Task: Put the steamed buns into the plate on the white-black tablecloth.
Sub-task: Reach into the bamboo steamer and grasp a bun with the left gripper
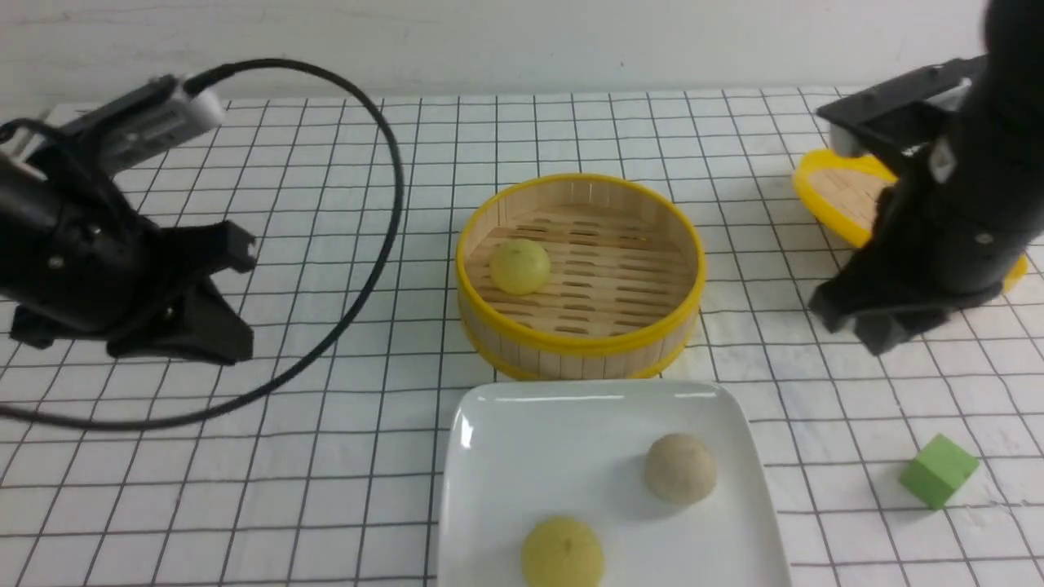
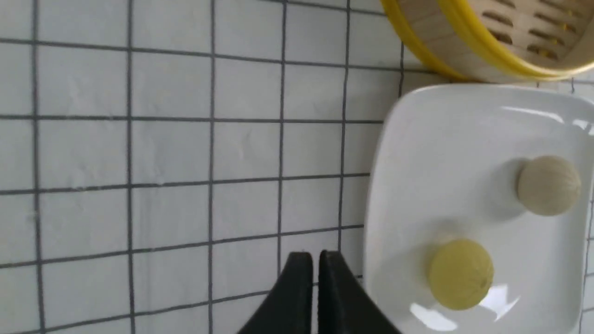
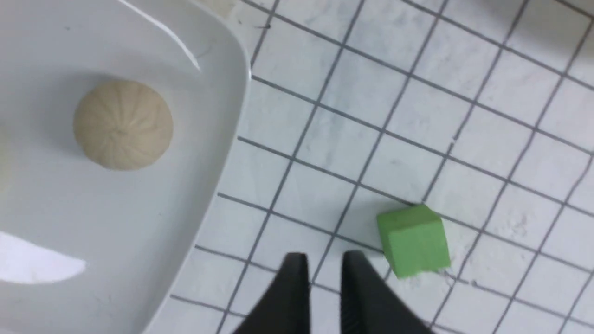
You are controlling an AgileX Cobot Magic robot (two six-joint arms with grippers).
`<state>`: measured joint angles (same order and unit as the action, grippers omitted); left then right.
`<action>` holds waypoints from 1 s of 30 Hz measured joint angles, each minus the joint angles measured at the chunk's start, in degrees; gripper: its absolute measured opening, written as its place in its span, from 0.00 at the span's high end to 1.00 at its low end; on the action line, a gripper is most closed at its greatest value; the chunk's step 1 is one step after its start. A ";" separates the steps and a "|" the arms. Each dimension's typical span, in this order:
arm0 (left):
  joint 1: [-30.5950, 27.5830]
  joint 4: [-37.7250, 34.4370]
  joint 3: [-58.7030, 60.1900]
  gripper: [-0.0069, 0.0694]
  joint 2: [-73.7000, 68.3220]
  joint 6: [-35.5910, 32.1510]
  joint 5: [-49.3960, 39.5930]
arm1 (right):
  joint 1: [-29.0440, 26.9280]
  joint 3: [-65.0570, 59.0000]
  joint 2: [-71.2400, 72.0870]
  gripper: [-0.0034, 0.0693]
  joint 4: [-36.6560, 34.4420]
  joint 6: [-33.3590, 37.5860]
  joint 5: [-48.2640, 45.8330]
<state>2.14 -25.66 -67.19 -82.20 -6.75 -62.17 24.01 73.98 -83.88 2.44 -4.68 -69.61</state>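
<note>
One pale yellow steamed bun [image 1: 519,266] lies inside the bamboo steamer [image 1: 571,346]. A beige-grey bun [image 1: 680,468] and a second yellow bun [image 1: 563,553] lie on the white square plate [image 1: 489,408] on the white-black tablecloth [image 1: 326,456]. My left gripper [image 1: 232,338] hangs over the cloth left of the plate, shut and empty; in the left wrist view its fingertips [image 2: 301,262] are beside the plate's edge [image 2: 376,195]. My right gripper [image 1: 864,326] hovers right of the steamer, empty, jaws nearly together; in the right wrist view it [image 3: 326,262] is above the cloth.
A green cube [image 1: 938,470] sits on the cloth right of the plate, close to the right fingertips [image 3: 355,262] in the right wrist view. The steamer's flat lid [image 1: 844,196] lies at the back right, partly behind my right arm. A black cable [image 1: 391,204] loops over the left side.
</note>
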 joint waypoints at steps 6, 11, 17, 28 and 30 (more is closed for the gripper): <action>11.27 0.20 -13.27 0.91 -10.72 1.33 0.57 | -3.21 -15.49 12.90 0.97 0.00 -0.17 -0.60; 17.67 4.72 -25.71 0.83 -20.35 9.37 0.92 | -3.87 -25.29 21.20 0.97 -0.44 -0.30 1.15; 23.90 16.51 -43.72 0.54 -35.72 16.39 0.51 | -3.90 -33.48 27.94 0.97 -1.81 -0.34 6.86; 26.20 25.66 -54.66 0.46 -50.56 16.78 0.88 | -4.11 -34.44 28.56 0.96 -2.44 -0.36 13.48; 26.20 25.66 -54.72 0.51 -51.07 16.78 1.02 | -4.11 -34.46 28.56 0.96 -2.44 -0.41 14.07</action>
<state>28.34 0.00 -121.91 -133.27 10.03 -61.15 19.90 39.53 -55.32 0.00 -5.09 -55.54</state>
